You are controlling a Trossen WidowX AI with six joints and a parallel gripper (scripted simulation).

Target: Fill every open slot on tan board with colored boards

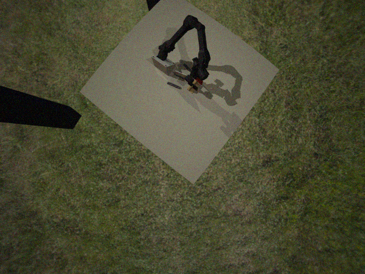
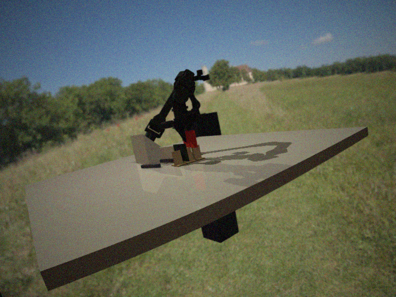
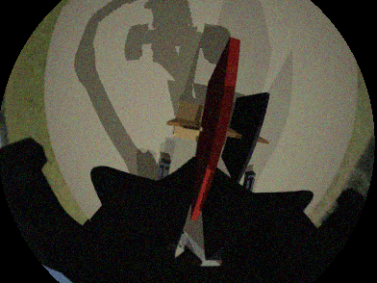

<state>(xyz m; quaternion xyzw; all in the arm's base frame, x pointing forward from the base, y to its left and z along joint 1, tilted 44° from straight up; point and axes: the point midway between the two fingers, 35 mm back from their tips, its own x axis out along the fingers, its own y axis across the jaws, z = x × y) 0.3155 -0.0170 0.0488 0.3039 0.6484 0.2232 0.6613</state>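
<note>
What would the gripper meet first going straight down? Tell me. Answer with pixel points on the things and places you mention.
Likely the tan board (image 2: 178, 158) (image 3: 189, 113), met by the held red board (image 2: 191, 139) (image 3: 218, 115) before the gripper (image 3: 198, 161) itself; whether they already touch is unclear.

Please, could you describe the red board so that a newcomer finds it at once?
On the big pale table, look at the lower end of the black arm. The red board stands upright in its claw; the neighbouring board is black.
</note>
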